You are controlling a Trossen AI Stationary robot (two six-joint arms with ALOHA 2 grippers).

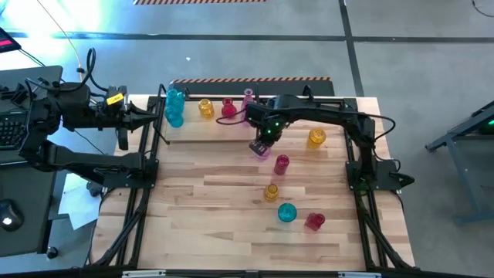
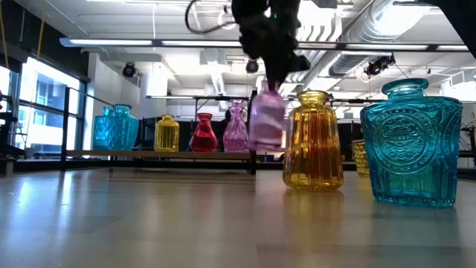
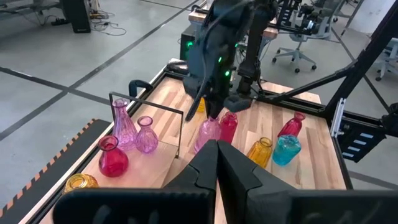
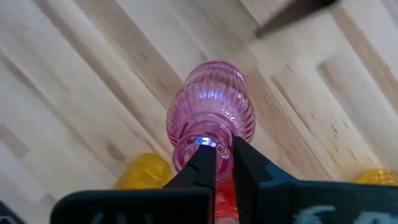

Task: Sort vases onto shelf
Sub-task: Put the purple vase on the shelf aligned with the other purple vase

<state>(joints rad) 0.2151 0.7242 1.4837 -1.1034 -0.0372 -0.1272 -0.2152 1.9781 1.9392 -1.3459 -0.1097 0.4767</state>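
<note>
My right gripper (image 1: 263,144) is shut on a ribbed pink vase (image 2: 266,119), which hangs over the table just in front of the shelf (image 1: 208,128). On the shelf's plank stand two cyan vases (image 1: 174,108), a yellow one (image 1: 205,106), a red one (image 1: 228,107) and a tall pink one (image 1: 248,96). Loose on the table stand a yellow vase (image 1: 316,137), a red-pink one (image 1: 282,164), a small yellow one (image 1: 271,191), a cyan one (image 1: 286,213) and a red one (image 1: 314,222). My left gripper (image 3: 217,158) waits shut, raised by the table's far left corner. My right gripper holds the pink vase by the rim of its narrow neck (image 4: 186,148). One finger (image 4: 202,163) seems to reach into the mouth and the other (image 4: 244,160) lies outside it. The fingers come from above, pointing down. The vase hangs upright below them, clear of the table.
Thin black rods (image 3: 155,106) frame the shelf's left and right ends. The shelf's right half holds the red and pink vases. Bare tabletop lies at the near left (image 1: 201,224). Black frame rails run along both table sides.
</note>
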